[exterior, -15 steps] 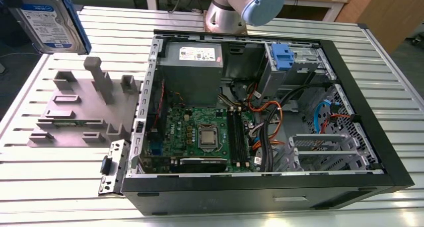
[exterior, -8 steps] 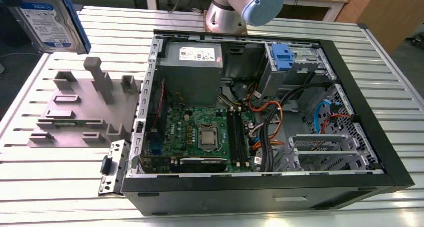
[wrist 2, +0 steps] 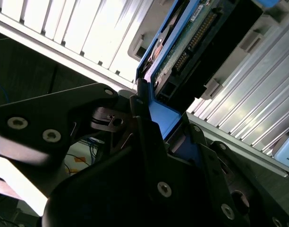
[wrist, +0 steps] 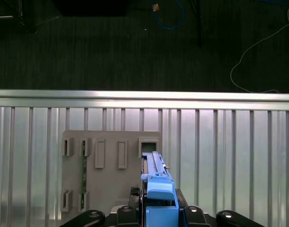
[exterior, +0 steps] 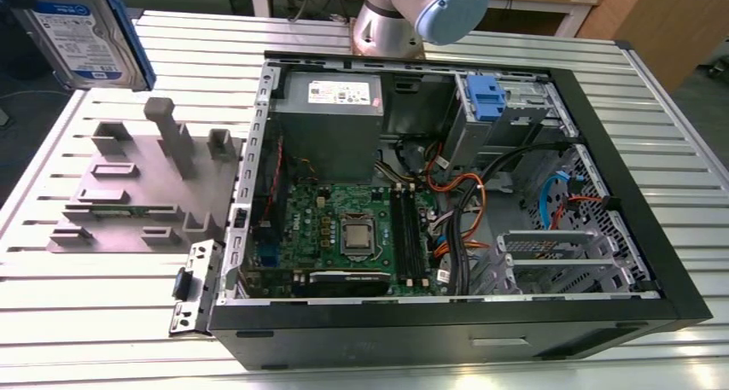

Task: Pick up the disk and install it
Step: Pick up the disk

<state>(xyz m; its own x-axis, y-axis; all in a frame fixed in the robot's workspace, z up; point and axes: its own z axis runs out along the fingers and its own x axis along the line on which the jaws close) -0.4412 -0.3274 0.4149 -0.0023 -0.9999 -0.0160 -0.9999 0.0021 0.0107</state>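
One disk (exterior: 80,40), top cropped in exterior view, clamped in gripper (wrist 2: 169,130).

You have a slatted metal bench (exterior: 102,305) carrying an open black computer case (exterior: 456,330), laid on its side. At the far end inside sits a grey power supply (exterior: 330,125) with a white sticker. Near it, toward the exterior view's right, a small blue clip (exterior: 484,96) stands upright. A green motherboard (exterior: 341,228) lies flat in the case, processor (exterior: 357,235) exposed. Orange and black cables (exterior: 456,194) run beside the board. On the exterior view's left, just beside the case, a grey fixture plate (exterior: 125,211) with upright blocks rests on the bench. In the first wrist view, dark floor (wrist: 88,47) lies beyond the bench edge.
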